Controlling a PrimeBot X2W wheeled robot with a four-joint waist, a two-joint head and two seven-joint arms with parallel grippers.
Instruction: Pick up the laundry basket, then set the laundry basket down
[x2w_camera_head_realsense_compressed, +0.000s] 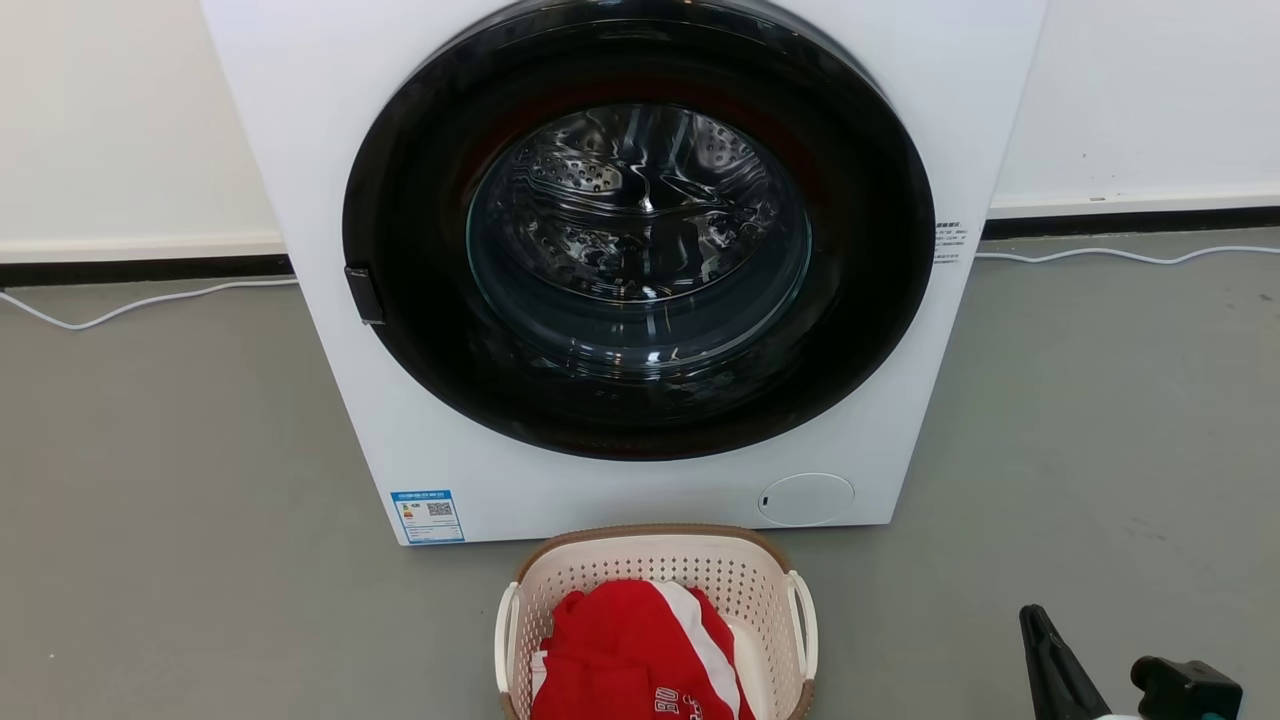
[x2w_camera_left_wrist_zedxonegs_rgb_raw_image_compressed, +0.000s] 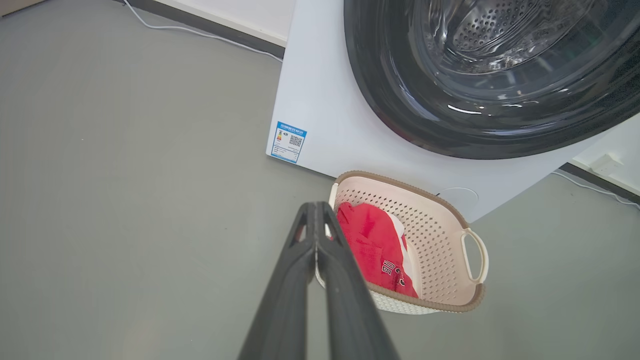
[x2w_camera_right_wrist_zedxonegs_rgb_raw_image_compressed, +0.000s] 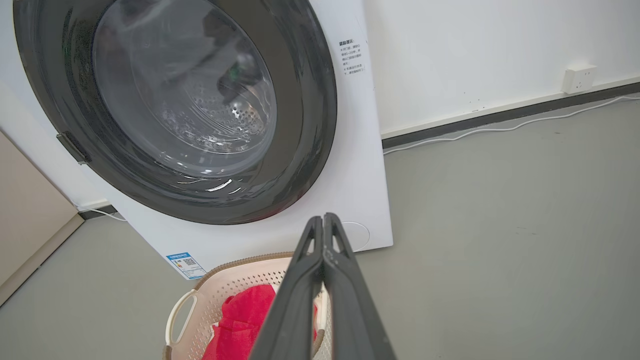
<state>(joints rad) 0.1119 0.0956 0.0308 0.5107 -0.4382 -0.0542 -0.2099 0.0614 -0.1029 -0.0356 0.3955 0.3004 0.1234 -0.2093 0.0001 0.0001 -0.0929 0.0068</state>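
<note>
The laundry basket (x2w_camera_head_realsense_compressed: 655, 557) stands on the grey floor just in front of the washing machine, cream and perforated with a brown rim and white side handles. A red garment (x2w_camera_head_realsense_compressed: 625, 650) with a white stripe lies inside it. My right gripper (x2w_camera_head_realsense_compressed: 1032, 618) is at the lower right, to the right of the basket and apart from it. In the right wrist view its fingers meet at the tips (x2w_camera_right_wrist_zedxonegs_rgb_raw_image_compressed: 323, 218), shut on nothing, with the basket (x2w_camera_right_wrist_zedxonegs_rgb_raw_image_compressed: 235, 280) below and to the left. My left gripper (x2w_camera_left_wrist_zedxonegs_rgb_raw_image_compressed: 316, 205) is shut too, overlapping the near left side of the basket (x2w_camera_left_wrist_zedxonegs_rgb_raw_image_compressed: 435, 235).
The white washing machine (x2w_camera_head_realsense_compressed: 330, 330) has its round dark door (x2w_camera_head_realsense_compressed: 640, 240) shut and rises right behind the basket. White cables (x2w_camera_head_realsense_compressed: 120, 312) run along the wall base on both sides. A wall socket (x2w_camera_right_wrist_zedxonegs_rgb_raw_image_compressed: 577, 79) sits low on the right. Open grey floor lies left and right.
</note>
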